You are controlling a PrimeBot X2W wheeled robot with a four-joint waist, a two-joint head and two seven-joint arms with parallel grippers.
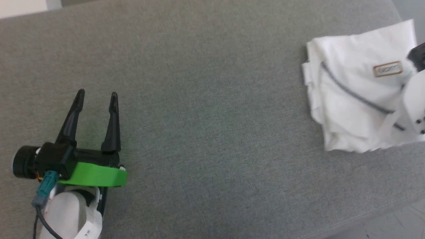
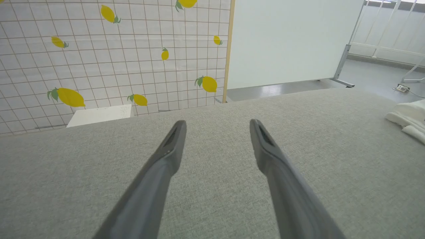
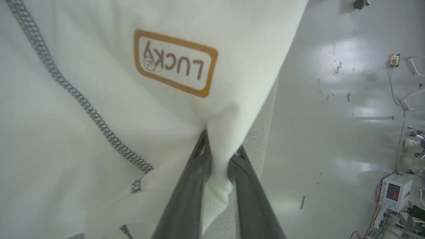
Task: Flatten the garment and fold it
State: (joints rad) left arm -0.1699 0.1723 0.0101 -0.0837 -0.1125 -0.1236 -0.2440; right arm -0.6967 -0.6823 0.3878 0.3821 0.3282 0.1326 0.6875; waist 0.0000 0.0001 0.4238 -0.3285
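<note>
Right wrist view, right fingers (image 3: 201, 159) clamped on garment (image 3: 109, 109) fold between them, left fingers (image 1: 112, 122) spread, well away.

One garment (image 1: 352, 96) with one label (image 1: 387, 69) lies on one pad (image 1: 212, 99). At the pad are two grippers, left gripper (image 1: 97, 93) and right gripper (image 3: 220, 142). Beyond it: one box (image 2: 99, 114), eight lemons (image 2: 207, 83).

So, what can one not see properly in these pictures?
The shirt: head view, right side cut by the picture edge and covered by the pale arm.
The label: head view, blurred, unreadable.
The right pincer: right wrist view, gripped cloth hides its inner faces.
</note>
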